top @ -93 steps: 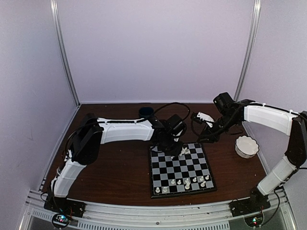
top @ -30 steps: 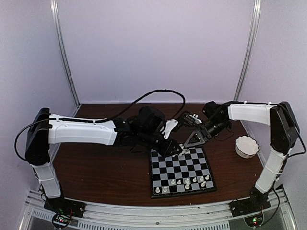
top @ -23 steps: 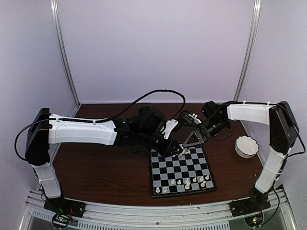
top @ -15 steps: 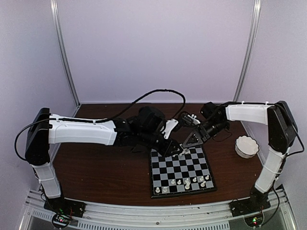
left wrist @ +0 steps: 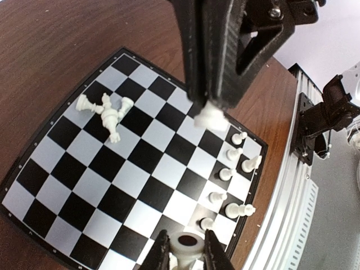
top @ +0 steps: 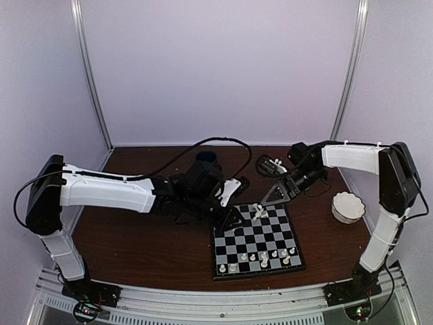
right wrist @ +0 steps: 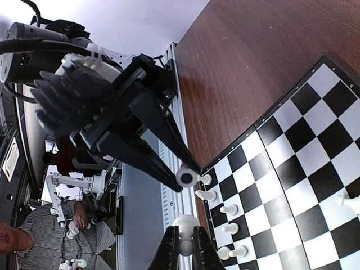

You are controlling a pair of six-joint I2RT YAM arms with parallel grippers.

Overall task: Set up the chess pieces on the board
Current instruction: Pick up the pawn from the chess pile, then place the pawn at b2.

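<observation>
The board (top: pixel 256 242) lies flat in front of both arms. Several white chess pieces (top: pixel 265 256) stand along its near edge, and a few chess pieces (left wrist: pixel 107 110) lie tipped over by its far edge. My left gripper (left wrist: pixel 185 236) hovers above the board, shut on a white chess piece (left wrist: pixel 187 245) seen from its round base. Over the board's far edge my right gripper (right wrist: pixel 186 229) is shut on another white chess piece (right wrist: pixel 185 222). In the top view the left gripper (top: pixel 234 218) and the right gripper (top: pixel 269 198) are close together.
A white scalloped bowl (top: pixel 348 206) sits on the brown table to the right of the board. A dark blue mug (top: pixel 206 158) stands at the back, behind the left arm. Black cables (top: pixel 223 142) loop over the far table.
My right gripper has shut on a piece at the board's far edge and lifted slightly. The left arm has risen, still holding its piece.
</observation>
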